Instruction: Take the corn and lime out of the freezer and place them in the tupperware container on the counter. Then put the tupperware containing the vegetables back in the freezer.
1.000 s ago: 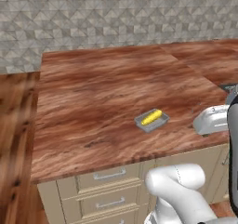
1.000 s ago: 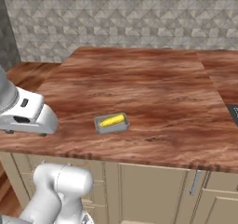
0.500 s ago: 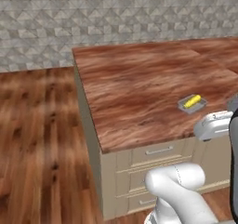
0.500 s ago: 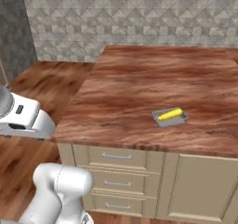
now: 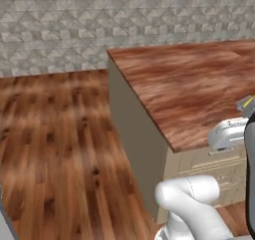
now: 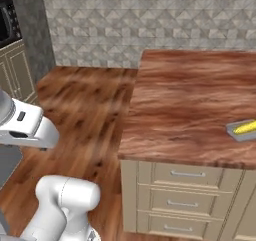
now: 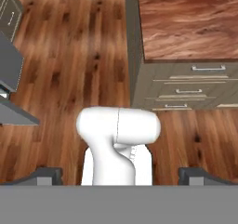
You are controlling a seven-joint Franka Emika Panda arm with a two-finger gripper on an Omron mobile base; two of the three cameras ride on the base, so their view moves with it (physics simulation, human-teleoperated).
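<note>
Hand view: jaws spread over the floor, corn in the tray far off

Hand view looks down past the gripper [image 7: 120, 174], whose two dark fingertips [image 7: 44, 175] stand far apart at the lower edge, with nothing between them. Below the jaws lies the reddish wood floor [image 7: 60, 56]. Ahead of the jaws and off to one side is the corner of the counter [image 7: 190, 23], with beige drawers [image 7: 195, 86] under it.

Right base view has the tupperware container [image 6: 243, 131] on the counter near the right edge, well apart from the jaws, with the yellow corn [image 6: 246, 127] lying inside it. Left base view catches a sliver of that tray [image 5: 247, 102] at its right edge. A grey tiled wall [image 6: 150, 20] runs behind the counter.
</note>
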